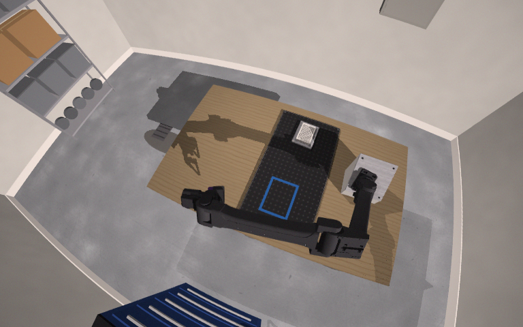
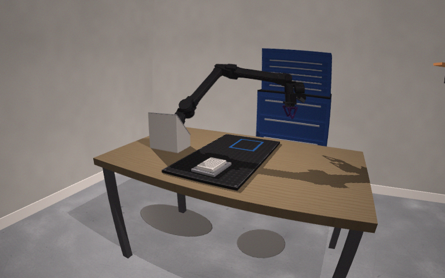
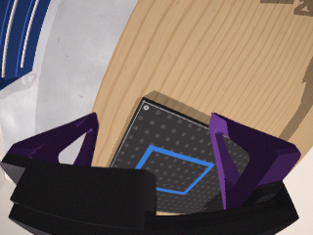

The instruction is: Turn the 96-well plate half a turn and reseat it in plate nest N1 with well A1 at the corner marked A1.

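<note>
The white 96-well plate [image 1: 306, 133] [image 2: 211, 165] sits in the nest N1 at one end of the black deck [image 1: 293, 169]. The bench spot B1 [image 1: 278, 197] [image 2: 245, 144] [image 3: 175, 168] is a blue taped outline at the other end of the deck, with nothing on it. My gripper [image 2: 290, 112] [image 1: 187, 197] hangs high above the table, off the deck's B1 end and far from the plate. Its purple fingers stand wide open with nothing between them. I cannot make out the plate's cut corner at this size.
The arm's grey base block [image 1: 369, 177] [image 2: 167, 132] stands on the wooden table beside the deck. A blue drawer cabinet [image 2: 295, 96] stands behind the table near the gripper. Shelves with boxes [image 1: 34, 57] stand in the room's corner.
</note>
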